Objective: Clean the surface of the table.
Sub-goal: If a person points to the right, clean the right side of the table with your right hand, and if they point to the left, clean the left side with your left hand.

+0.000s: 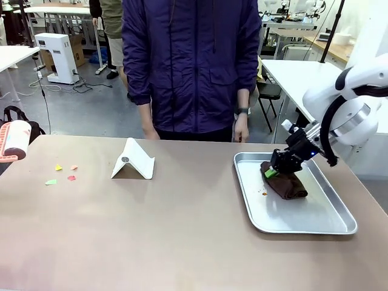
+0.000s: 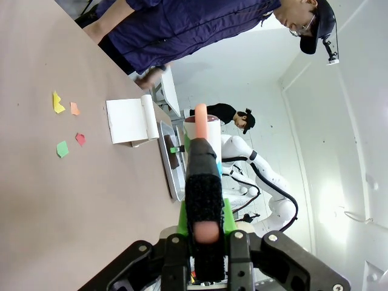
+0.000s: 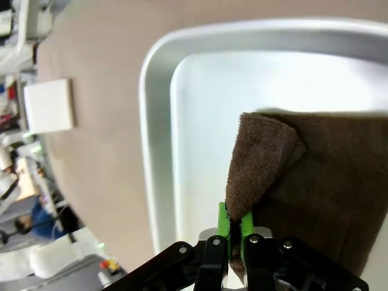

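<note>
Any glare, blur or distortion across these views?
Front view: even light, sharp, slight sheen on the metal tray. Left wrist view: rolled sideways, lint roller looms close, right side washed out. Right wrist view: tray floor glares white, rim bows; brown cloth crisp.

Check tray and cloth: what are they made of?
Tray: looks like metal, steel or aluminium, can't tell which; silver, satin sheen, rolled rim. Cloth: brown terry or microfibre, it seems; matte, with a fuzzy nap plain in the right wrist view, and it bunches softly.

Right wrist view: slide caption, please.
Right gripper shut on a fold of the brown cloth in the tray on the table.
</note>
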You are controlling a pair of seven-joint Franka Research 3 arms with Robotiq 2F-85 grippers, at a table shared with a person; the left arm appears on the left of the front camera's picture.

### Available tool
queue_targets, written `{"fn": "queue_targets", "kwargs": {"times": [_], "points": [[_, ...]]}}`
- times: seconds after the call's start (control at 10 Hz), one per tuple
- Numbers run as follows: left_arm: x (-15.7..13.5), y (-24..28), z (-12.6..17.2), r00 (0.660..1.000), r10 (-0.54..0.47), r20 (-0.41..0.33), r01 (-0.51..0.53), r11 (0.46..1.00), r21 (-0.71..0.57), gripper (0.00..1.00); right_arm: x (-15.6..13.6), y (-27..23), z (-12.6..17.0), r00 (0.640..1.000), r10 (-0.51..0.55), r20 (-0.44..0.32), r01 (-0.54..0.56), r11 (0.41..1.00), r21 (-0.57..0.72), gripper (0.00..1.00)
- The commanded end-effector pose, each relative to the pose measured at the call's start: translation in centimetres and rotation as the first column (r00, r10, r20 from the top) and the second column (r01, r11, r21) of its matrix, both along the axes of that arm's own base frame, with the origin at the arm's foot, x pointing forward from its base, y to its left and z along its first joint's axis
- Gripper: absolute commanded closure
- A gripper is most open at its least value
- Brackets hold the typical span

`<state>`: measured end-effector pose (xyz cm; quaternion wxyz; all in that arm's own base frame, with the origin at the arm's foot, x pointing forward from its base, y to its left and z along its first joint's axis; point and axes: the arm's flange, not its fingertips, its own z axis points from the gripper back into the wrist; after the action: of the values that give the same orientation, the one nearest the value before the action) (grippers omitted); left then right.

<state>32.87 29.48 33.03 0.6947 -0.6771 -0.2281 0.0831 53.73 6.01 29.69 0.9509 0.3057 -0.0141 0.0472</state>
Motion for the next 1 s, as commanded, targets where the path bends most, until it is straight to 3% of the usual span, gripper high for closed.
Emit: {"fn": "queue_targets", "kwargs": {"times": [0.0, 0.1, 0.4, 0.9], "points": [[-0.4, -0.2, 0.3, 1.0, -0.001, 0.006, 0.001, 1.0, 0.005, 1.0, 0.3, 1.6, -0.6, 0.99, 0.117, -0.073, -0.104, 0.982, 0.157, 0.93], [-0.4, -0.2, 0.3, 1.0, -0.001, 0.006, 0.001, 1.0, 0.005, 1.0, -0.1, 2.5, -1.0, 0.984, 0.16, -0.081, -0.144, 0.974, 0.172, 0.93], [-0.4, -0.2, 0.3, 1.0, -0.001, 0.006, 0.001, 1.0, 0.005, 1.0, -2.5, 4.0, -0.6, 0.964, 0.267, 0.0, -0.267, 0.964, -0.011, 0.93], [-0.4, -0.2, 0.3, 1.0, -0.001, 0.006, 0.001, 1.0, 0.005, 1.0, -3.1, 2.1, -1.0, 0.967, 0.254, -0.017, -0.251, 0.941, -0.228, 0.93]]}}
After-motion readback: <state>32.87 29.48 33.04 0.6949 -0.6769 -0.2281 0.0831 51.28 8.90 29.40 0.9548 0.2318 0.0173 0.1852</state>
